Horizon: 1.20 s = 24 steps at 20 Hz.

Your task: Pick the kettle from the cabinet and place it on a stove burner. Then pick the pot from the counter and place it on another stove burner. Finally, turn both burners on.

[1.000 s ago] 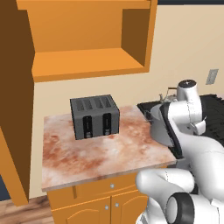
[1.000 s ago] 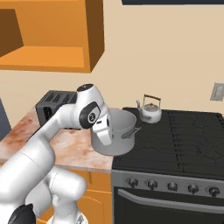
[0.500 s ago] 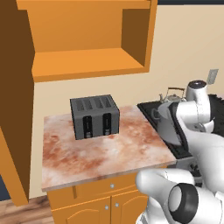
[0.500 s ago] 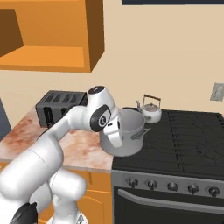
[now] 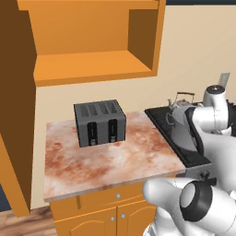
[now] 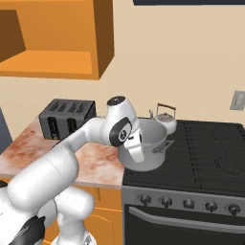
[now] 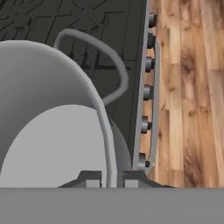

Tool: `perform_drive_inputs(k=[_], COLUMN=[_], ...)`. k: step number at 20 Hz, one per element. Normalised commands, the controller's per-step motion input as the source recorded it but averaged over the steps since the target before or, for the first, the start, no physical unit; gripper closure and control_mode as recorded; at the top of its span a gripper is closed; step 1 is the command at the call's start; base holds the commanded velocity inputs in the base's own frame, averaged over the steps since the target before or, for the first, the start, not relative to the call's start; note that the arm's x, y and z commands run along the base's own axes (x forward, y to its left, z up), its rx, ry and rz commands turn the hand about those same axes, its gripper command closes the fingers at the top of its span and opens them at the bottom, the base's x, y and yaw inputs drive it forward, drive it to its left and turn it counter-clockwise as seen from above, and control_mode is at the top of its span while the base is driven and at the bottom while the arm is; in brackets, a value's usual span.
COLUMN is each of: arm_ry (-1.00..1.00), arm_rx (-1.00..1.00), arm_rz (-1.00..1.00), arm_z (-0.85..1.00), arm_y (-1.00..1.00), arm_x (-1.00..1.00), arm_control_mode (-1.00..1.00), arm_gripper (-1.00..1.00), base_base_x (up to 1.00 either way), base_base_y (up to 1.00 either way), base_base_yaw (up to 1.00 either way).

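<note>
The grey steel pot (image 6: 152, 146) hangs tilted over the front left of the black stove (image 6: 210, 148), held off the grates. My gripper (image 6: 136, 149) is shut on the pot's near rim. In the hand view the pot wall (image 7: 48, 109) passes between the fingertips (image 7: 89, 177), with one loop handle curving above it. The small silver kettle (image 6: 166, 121) stands on the rear left burner, just behind the pot. From the left base view the kettle (image 5: 178, 105) shows behind the pot (image 5: 183, 129). The orange cabinet (image 5: 92, 67) hangs open with its shelf bare.
A dark four-slot toaster (image 5: 100, 122) stands at the back of the mottled counter (image 5: 106, 161). Stove knobs (image 6: 189, 203) run along the front panel, over a wooden floor (image 7: 188, 87). The right-hand burners (image 6: 220, 139) carry nothing.
The arm has carried the pot to the right, from the counter's edge to over the stove's front left, nearer the kettle. The grip stays the same.
</note>
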Motion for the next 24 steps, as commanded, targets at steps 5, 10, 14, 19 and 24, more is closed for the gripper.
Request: perform_drive_inputs(k=[5, 10, 14, 19, 24], arm_ry=[0.00, 0.00, 0.02, 0.02, 0.00], arm_rx=[0.00, 0.00, 0.00, 0.02, 0.03], arm_rz=[0.00, 0.00, 0.02, 0.05, 0.06], arm_z=[0.00, 0.00, -0.02, -0.21, -0.20], arm_y=[-0.35, -0.35, -0.25, -0.21, -0.17], arm_x=[0.05, 0.09, 0.19, 0.07, 0.06], arm_control_mode=[-1.00, -1.00, -1.00, -1.00, -1.00], arm_gripper=[1.00, 1.00, 1.00, 1.00, 1.00], base_base_x=[0.00, 0.00, 0.00, 0.00, 0.00], base_base_y=[0.00, 0.00, 0.00, 0.00, 0.00], base_base_yaw=[0.00, 0.00, 0.00, 0.00, 0.00])
